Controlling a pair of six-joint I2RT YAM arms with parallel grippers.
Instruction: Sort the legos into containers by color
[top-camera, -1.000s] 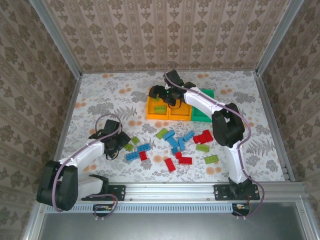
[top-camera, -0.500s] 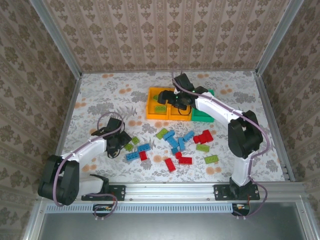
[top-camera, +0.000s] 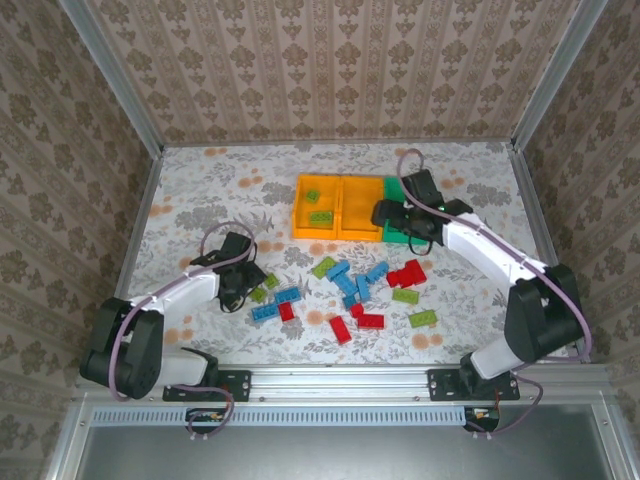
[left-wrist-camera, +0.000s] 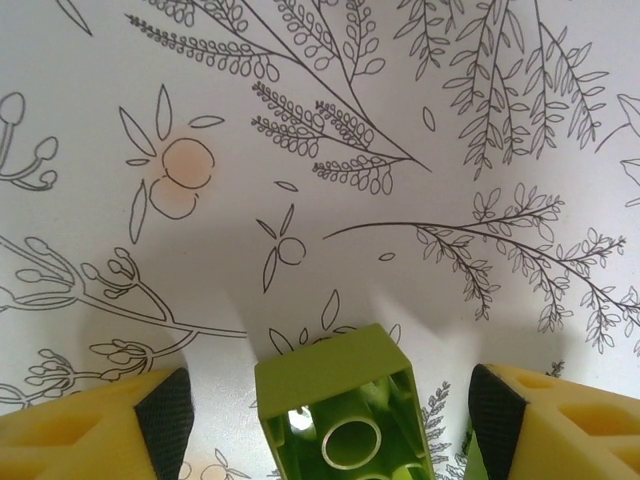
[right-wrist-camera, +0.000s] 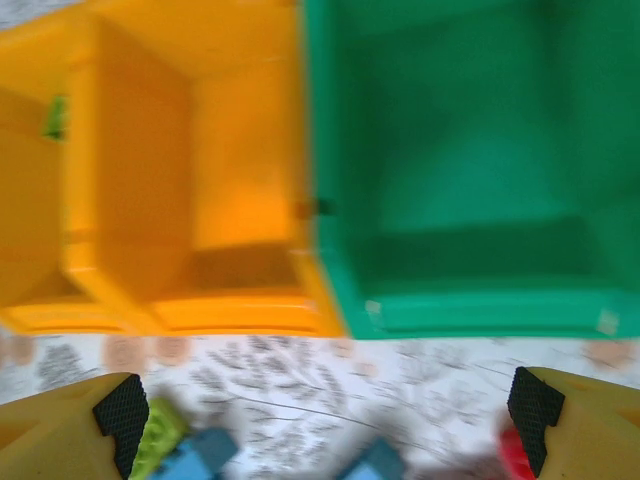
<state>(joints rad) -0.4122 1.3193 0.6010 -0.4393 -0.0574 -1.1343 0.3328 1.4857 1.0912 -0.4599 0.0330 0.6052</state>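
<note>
My left gripper (top-camera: 245, 284) is low on the table (top-camera: 200, 190), at about 9 o'clock from the brick pile (top-camera: 352, 284). Its fingers are spread wide and hold nothing. In its wrist camera I see a lime green brick (left-wrist-camera: 335, 405) lying between the two fingertips (left-wrist-camera: 165, 412), with a gap on each side. The pile in the middle of the table is a mix of blue, red and green bricks. At 12 o'clock from the pile three bins stand in a row, side by side. The left orange bin (top-camera: 299, 212) has two green bricks (top-camera: 320, 217) in it, then comes the middle orange bin (top-camera: 362, 212), then the green bin (top-camera: 392, 185) on the right end. My right gripper (top-camera: 392, 218) hangs over the near part of the green bin, at about 1 o'clock from the pile. Its fingers are wide apart too, with nothing in them. Its camera is blurry.
</note>
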